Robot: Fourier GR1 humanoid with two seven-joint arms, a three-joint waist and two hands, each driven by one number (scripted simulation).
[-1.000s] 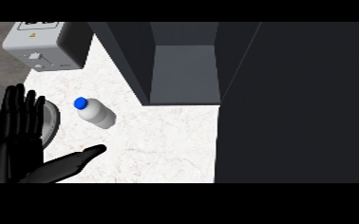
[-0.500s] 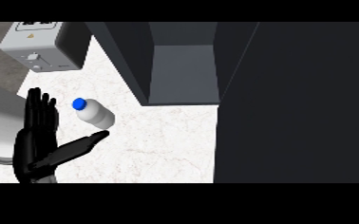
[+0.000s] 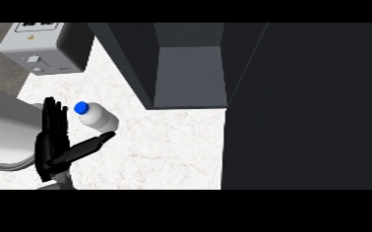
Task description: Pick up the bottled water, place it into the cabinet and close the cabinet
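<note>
The bottled water (image 3: 100, 119), white with a blue cap (image 3: 81, 108), stands upright on the white marble counter (image 3: 167, 147) at the left. My left hand (image 3: 52, 145) is just left of it, open, with straight fingers pointing up and the thumb stretched right under the bottle's lower end. Hand and bottle look very close; I cannot tell if they touch. The dark cabinet (image 3: 190, 73) stands open at the top middle, its grey inside empty. My right hand shows nowhere.
The cabinet's wide dark door (image 3: 298, 108) fills the right side. A grey toaster-like appliance (image 3: 42, 46) stands at the top left. A pale grey rounded part of my left arm shows at the left edge behind my hand.
My left hand has moved right and up, from the left edge to right beside the bottle. The bottle has not moved.
</note>
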